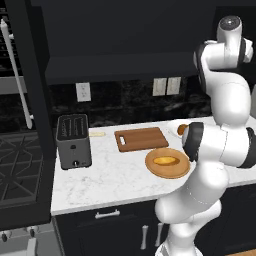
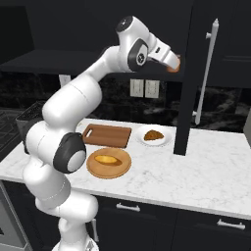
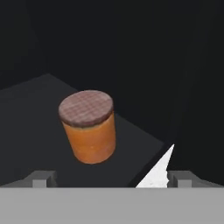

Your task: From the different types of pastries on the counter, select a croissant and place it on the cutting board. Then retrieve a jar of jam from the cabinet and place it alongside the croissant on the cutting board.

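The counter (image 1: 115, 180) carries a toaster (image 1: 73, 140) near its left edge. The cutting board (image 1: 140, 138) lies bare toward the back edge, a pale stick (image 1: 97, 134) between it and the toaster. In front of the board a round wooden plate (image 1: 167, 171) holds a yellow bun (image 1: 165, 160). The croissant (image 2: 153, 135) sits on a white plate (image 2: 164, 141) right of the board. Up in the cabinet (image 3: 131, 52), the jar of jam (image 3: 89, 127) stands on the shelf; the gripper (image 3: 107, 180) is spread wide, released, just before it.
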Tool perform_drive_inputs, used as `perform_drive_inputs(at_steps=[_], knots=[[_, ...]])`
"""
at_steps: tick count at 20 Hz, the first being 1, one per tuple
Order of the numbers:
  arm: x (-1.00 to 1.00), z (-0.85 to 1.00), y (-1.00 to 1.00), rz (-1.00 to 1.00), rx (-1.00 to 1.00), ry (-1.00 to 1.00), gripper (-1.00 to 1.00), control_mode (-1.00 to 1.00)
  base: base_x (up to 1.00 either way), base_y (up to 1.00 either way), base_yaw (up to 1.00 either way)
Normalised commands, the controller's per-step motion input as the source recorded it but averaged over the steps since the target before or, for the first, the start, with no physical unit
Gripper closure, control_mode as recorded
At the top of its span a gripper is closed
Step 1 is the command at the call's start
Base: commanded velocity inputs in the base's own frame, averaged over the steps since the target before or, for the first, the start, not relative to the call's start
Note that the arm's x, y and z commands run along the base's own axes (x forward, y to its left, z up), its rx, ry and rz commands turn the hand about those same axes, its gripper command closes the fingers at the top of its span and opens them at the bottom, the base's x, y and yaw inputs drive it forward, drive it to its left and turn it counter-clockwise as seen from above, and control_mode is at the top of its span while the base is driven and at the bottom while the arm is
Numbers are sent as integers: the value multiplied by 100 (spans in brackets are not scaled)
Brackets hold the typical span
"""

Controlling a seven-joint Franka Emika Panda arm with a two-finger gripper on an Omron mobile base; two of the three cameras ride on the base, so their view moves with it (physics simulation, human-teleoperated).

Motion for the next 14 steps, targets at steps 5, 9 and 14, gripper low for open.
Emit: perform_drive_inputs(at_steps=[5, 9, 14], knots=[[24, -22, 0, 0, 0, 2, -100, -100, 0, 0, 0], [42, -2, -15, 0, 0, 0, -100, -100, 0, 0, 0], [35, 0, -28, 0, 0, 0, -100, -100, 0, 0, 0]])
